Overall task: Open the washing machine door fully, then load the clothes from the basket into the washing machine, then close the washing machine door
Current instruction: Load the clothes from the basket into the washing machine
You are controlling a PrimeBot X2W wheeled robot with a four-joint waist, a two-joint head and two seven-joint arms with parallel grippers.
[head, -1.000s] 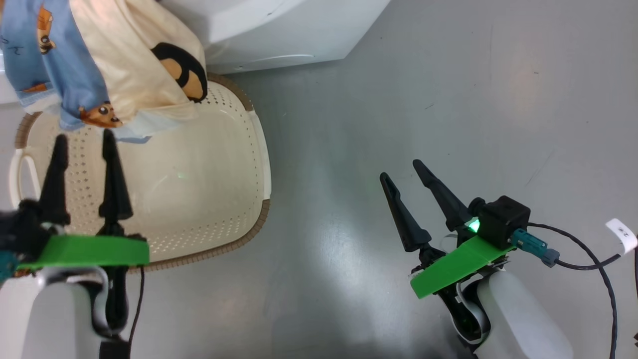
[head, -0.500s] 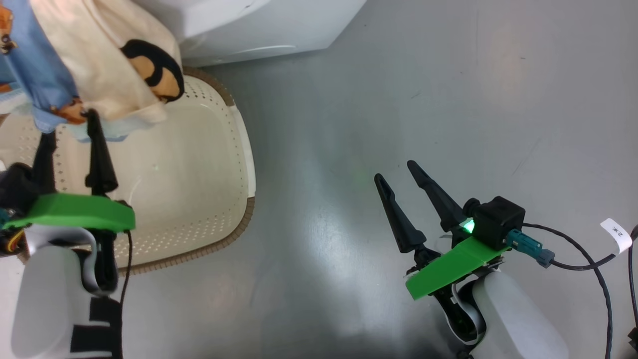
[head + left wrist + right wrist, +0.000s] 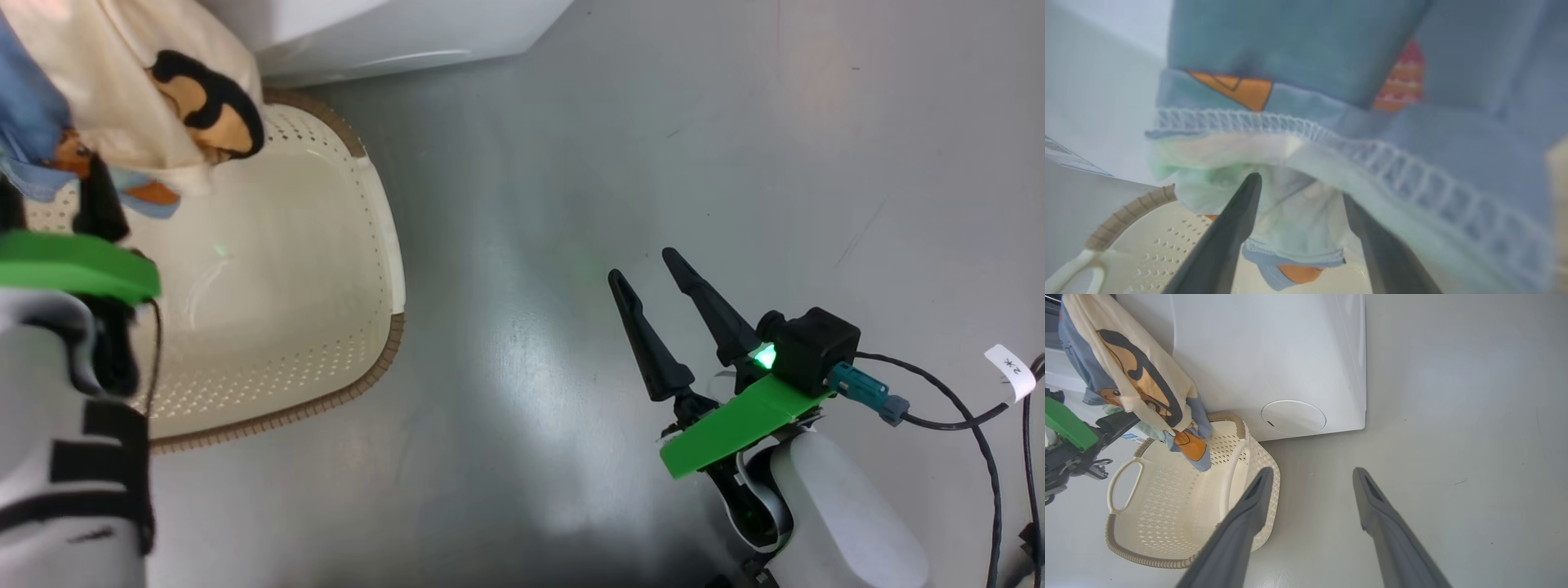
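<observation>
Two tools are in view, both with fingers spread wide and nothing clamped between them. The left tool [image 3: 1300,200] is raised up against the clothes [image 3: 1126,367], a bundle of light blue fabric garments printed with orange-brown cartoon animals and a cream cloth piece bearing a black-and-tan figure. In the left wrist view its two long dark fingers stand on either side of a pale stitched hem. The fabric lies between and behind them, and the blur hides whether the fingers touch it.

The clothes hang in front of the washing machine [image 3: 1269,355], a big white front-loading box with a round cover [image 3: 1293,417] low on its front. What they hang from is cut off by the frame edge. Their lower end dangles over the far end of the basket [image 3: 1147,561], a small rectangular cream-white perforated plastic tub with a brown woven-look rim and side handles. The basket stands on the glossy grey floor [image 3: 571,163], close against the foot of the washing machine.

The right tool [image 3: 642,265] hovers over bare floor, well to the right of the basket, fingers pointing toward the machine. A black cable [image 3: 939,420] trails from its wrist.
</observation>
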